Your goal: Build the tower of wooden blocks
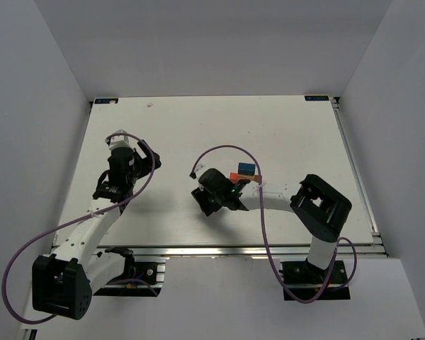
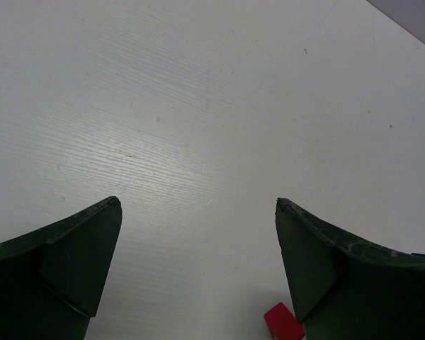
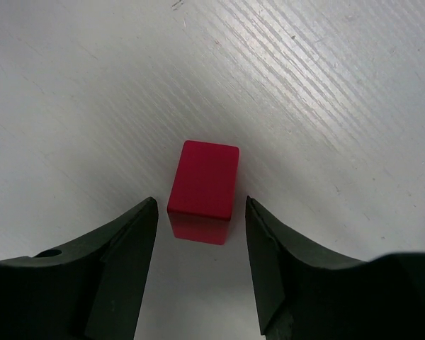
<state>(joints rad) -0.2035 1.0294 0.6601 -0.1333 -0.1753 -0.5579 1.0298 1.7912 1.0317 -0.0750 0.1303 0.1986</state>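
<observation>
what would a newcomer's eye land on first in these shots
The magenta-red block, in the right wrist view, lying on the white table between the tips of the open right gripper. From above, a blue block and an orange-red block sit together mid-table beside that arm; the left gripper hangs open on the left.

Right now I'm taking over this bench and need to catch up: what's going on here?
The right pincer is open and low over the table, its fingers either side of a red block lying flat, not gripping it. A small cluster of blocks, blue and orange-red on show, sits beside that arm; its height can't be judged. The left pincer hangs open over bare table, holding nothing.
</observation>
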